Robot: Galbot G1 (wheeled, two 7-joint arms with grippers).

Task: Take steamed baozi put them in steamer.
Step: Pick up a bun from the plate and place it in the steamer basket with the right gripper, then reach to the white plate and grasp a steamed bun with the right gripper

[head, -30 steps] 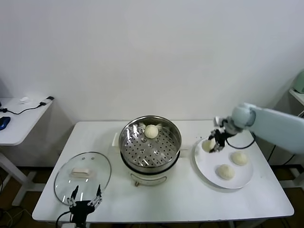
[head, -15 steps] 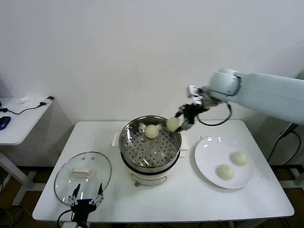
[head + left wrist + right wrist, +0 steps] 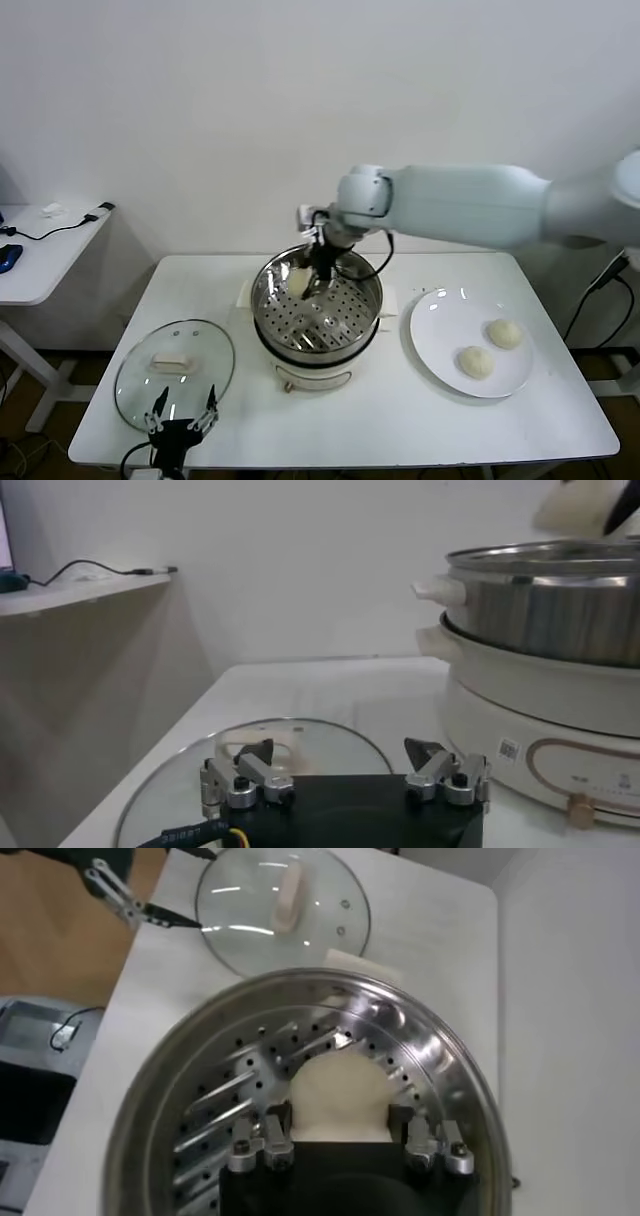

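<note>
The right gripper [image 3: 341, 1140] holds a bun [image 3: 338, 1096] between its fingers above the steamer [image 3: 316, 305] tray; soft, light and easily dented, it seems best pinched gently at its sides, while the left gripper [image 3: 345, 771], fingers wide, idles beside the lid [image 3: 174, 371].

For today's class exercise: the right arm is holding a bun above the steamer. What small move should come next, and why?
Probably lower and release. The right end effector grips a baozi above the steamer tray; two buns wait on the plate.
</note>
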